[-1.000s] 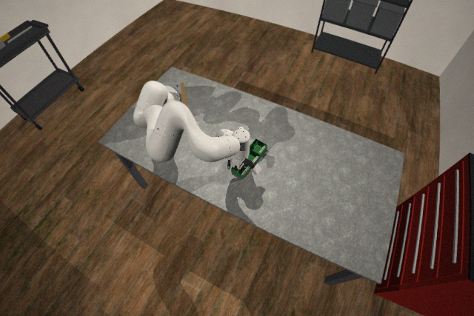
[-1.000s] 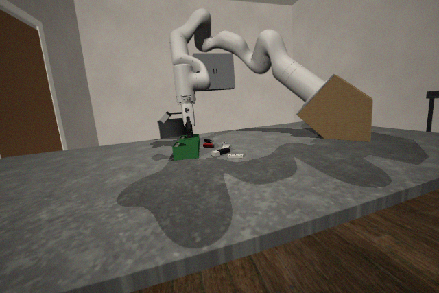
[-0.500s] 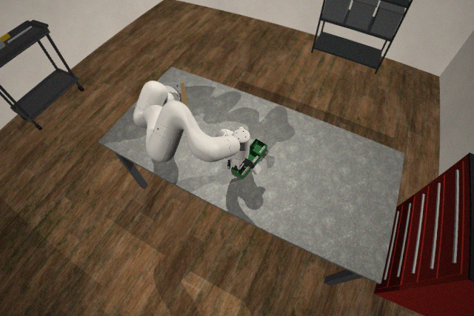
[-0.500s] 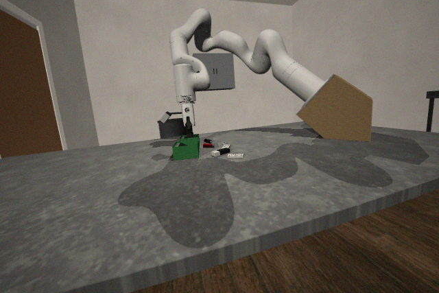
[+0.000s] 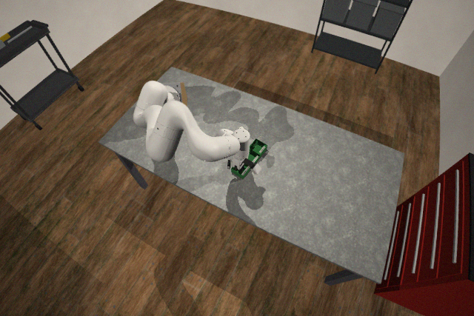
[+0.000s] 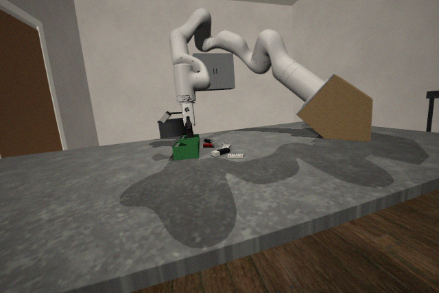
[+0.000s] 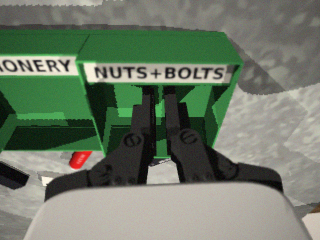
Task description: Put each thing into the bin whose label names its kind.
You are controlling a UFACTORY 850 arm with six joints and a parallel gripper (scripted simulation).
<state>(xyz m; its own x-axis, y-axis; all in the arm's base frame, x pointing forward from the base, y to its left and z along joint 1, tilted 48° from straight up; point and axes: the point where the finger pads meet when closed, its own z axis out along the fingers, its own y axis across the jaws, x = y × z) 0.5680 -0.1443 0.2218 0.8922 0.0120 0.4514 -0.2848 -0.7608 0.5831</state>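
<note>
My gripper [image 6: 189, 135] [image 7: 159, 101] points down with its tips in the NUTS+BOLTS bin [image 7: 227, 50]. The fingers are shut to a narrow gap, and I see nothing held in it. The STATIONERY bin [image 7: 40, 42] adjoins it on the left, its label partly cut off. The green bins also show in the top view [image 5: 258, 146] and the exterior view [image 6: 186, 151]. On the table lie a red cylinder [image 6: 208, 145] [image 7: 80, 159], a black and white piece [image 6: 223, 151], a white marked block [image 6: 235, 156] and a small dark thing [image 7: 160, 162] beside the bin wall. The bin floor is partly hidden.
The table [image 5: 325, 190] [image 6: 88, 204] bears the arm's base, with a wooden block [image 6: 340, 112] beside it. A red drawer cabinet [image 5: 428, 228] stands at the table's right end. The raised arm spans above the table from its base to the bins.
</note>
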